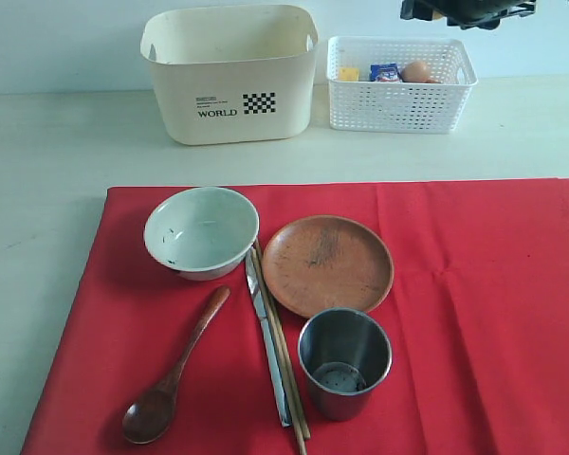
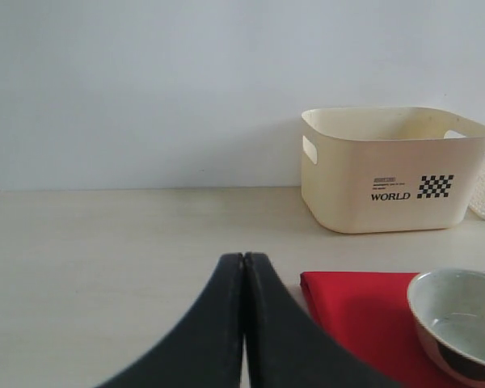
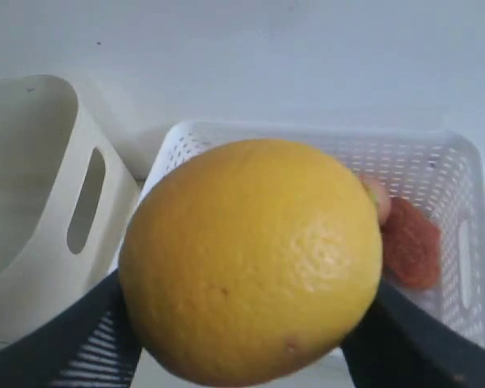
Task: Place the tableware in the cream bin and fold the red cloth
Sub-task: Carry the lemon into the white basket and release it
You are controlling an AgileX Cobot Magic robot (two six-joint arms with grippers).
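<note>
With the right tool clasping a yellow fruit over the white basket and the left tool clenched empty, the bowl and 5 other tableware pieces lie on the red cloth just ahead of the left tool, so I judge the next move is to release the fruit and carry the bowl to the cream bin.

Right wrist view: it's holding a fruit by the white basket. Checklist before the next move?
1. Grip: right gripper has a finger on each side of the yellow fruit: ok.
2. Drop zone: white lattice basket lies just beyond the fruit; whether the fruit is squarely over it: cannot tell.
3. Room in basket: only a few toy foods inside: ok.
4. Left gripper: shut, empty, near the red cloth corner, away from the basket: ok.
5. Cream bin: upright, open; its floor is hidden: cannot tell.
6. Tableware binned: bowl, plate, cup, spoon, knife, chopsticks all on the cloth: not ok.
</note>
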